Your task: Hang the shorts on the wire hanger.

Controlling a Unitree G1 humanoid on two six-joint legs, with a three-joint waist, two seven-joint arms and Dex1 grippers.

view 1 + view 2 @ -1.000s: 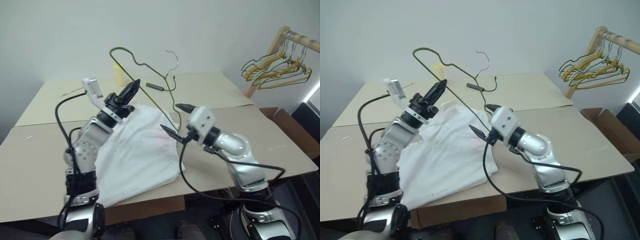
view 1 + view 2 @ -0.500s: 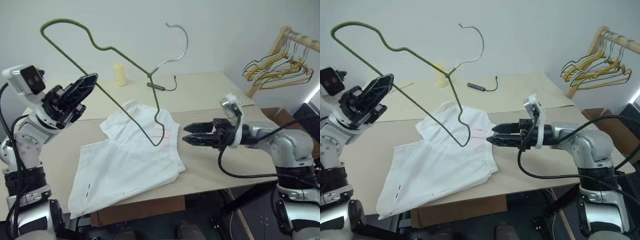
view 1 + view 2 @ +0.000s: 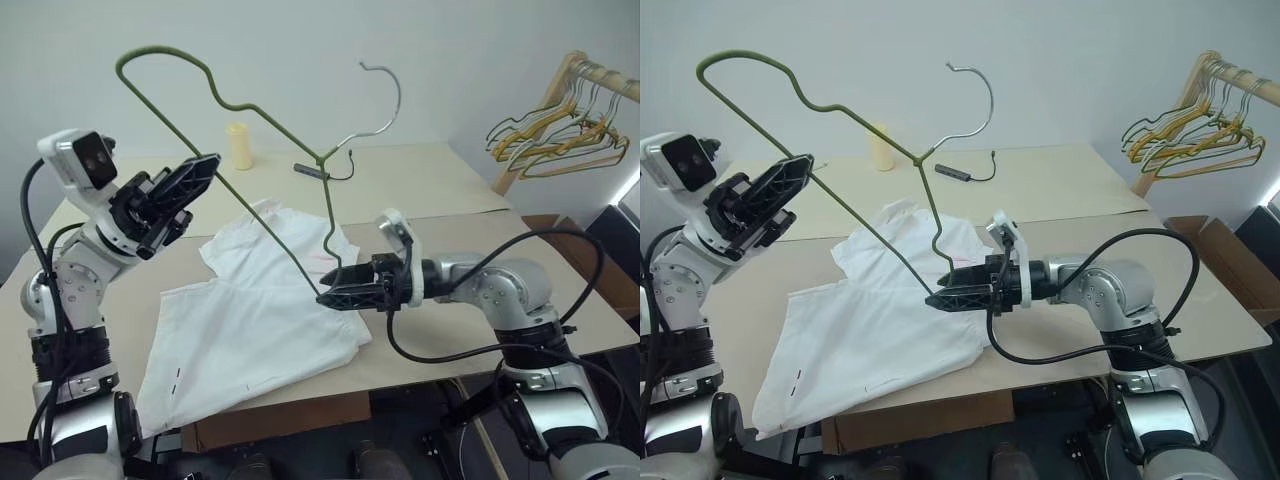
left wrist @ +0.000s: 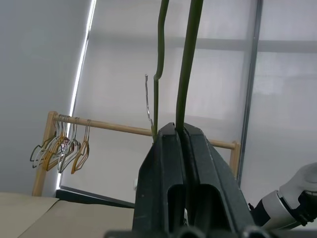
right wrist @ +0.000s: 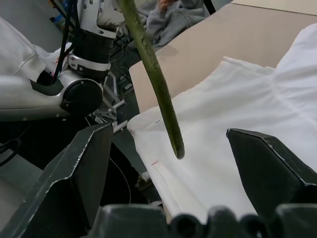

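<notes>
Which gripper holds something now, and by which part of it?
The left gripper holds the wire hanger by its long straight bar. The right gripper is open around the hanger's lower bend, holding nothing.

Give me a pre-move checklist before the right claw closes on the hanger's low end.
1. Left claw shut on the wire hanger: ok, wire pinched between its fingers in the left wrist view.
2. Hanger clear of the table: ok, held up tilted, far rounded end uppermost.
3. Right claw open: ok, fingers spread wide.
4. Hanger's low end between the right claw's fingers: ok, the wire tip hangs in the gap in the right wrist view; contact cannot tell.
5. Shorts free and flat on the table: ok, neither claw holds them.
6. Shorts on the hanger: not ok, not yet threaded.
</notes>
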